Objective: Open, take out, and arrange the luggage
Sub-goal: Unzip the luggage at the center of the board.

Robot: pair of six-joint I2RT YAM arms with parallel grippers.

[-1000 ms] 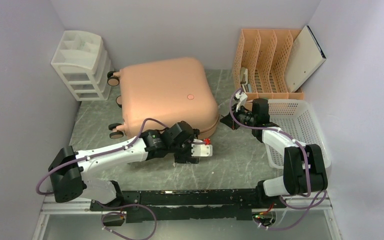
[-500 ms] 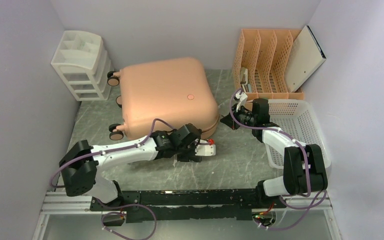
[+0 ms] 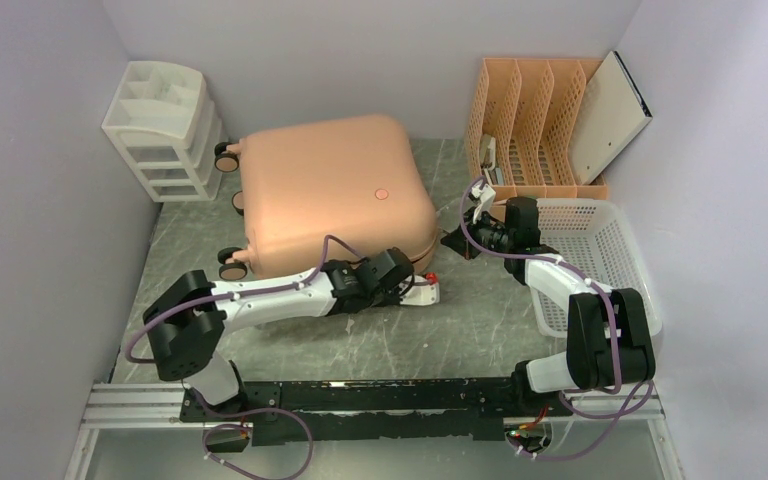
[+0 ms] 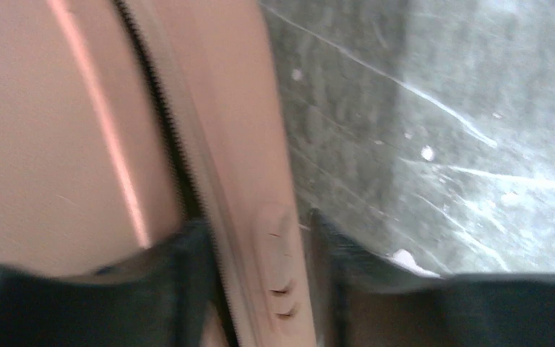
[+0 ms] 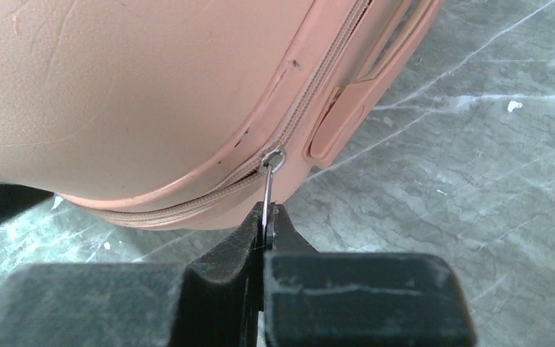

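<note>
Holds zipper pull (image 5: 268, 184) pinched in shut right end effector (image 5: 266, 211); finds salmon-pink suitcase (image 3: 330, 190) directly ahead, seam running leftward. Straddles its near rim with part-open left end effector (image 4: 259, 228); grip unclear.

To the right of the right gripper (image 3: 453, 241), near it, sits a white plastic mesh basket (image 3: 628, 245); beyond that gripper stands an orange-tan slotted file rack (image 3: 525, 110) holding a tilted white flat board (image 3: 610, 115); well apart from the left gripper (image 3: 412, 283), far to its left and beyond, a white plastic three-drawer unit (image 3: 165, 130); a grey-green marbled tabletop (image 3: 480, 320) lies beneath both.
</note>
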